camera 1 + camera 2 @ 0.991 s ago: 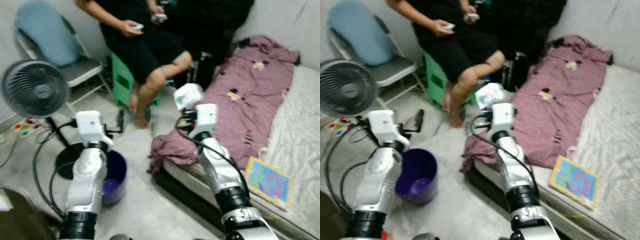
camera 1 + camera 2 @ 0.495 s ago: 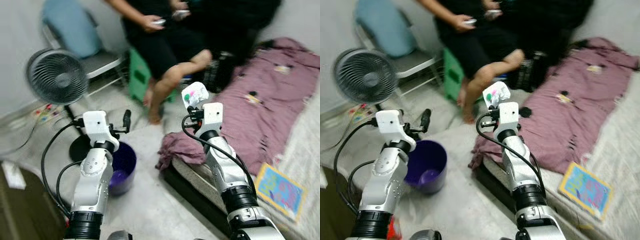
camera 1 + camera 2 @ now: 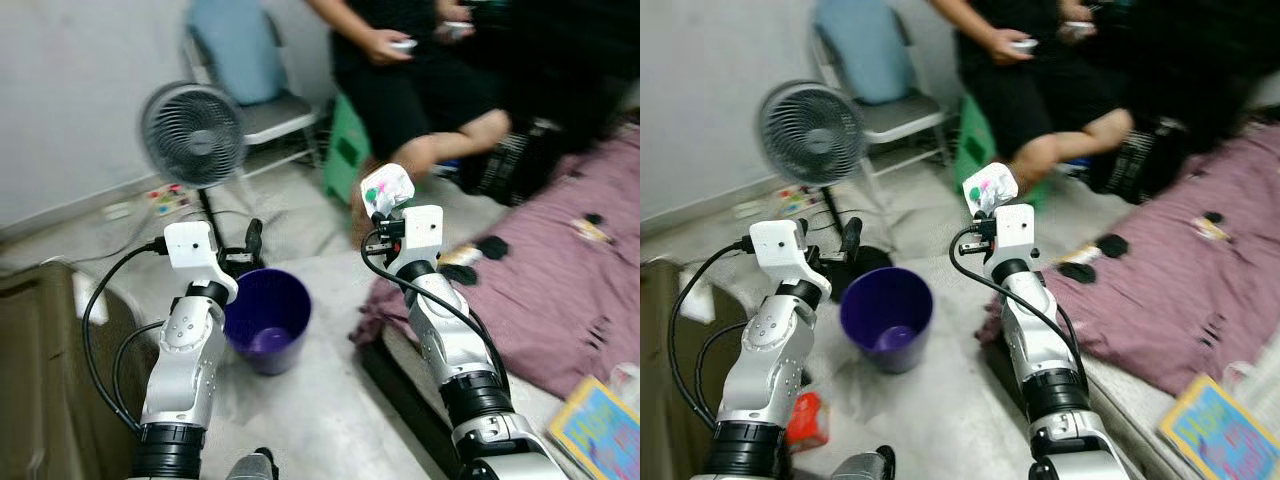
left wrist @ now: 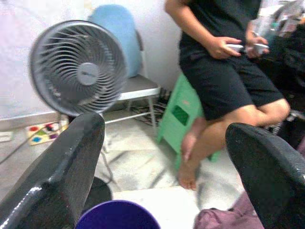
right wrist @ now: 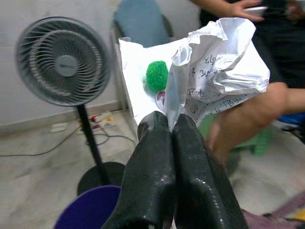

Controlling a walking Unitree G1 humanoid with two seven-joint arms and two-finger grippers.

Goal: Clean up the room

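We hold the crumpled paper (image 5: pixel 209 62) pinched tight in our right pincer (image 5: pixel 172 125), raised beside the purple bin (image 3: pixel 887 318) for dropping in. Our left pincer (image 4: pixel 162 157) hangs spread wide, empty.

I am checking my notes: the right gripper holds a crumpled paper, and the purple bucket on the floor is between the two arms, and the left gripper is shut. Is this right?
One thing is wrong: the left gripper is open, its fingers wide apart in the left wrist view. The rest stands: the right gripper holds the crumpled paper, and the purple bucket stands between the arms.
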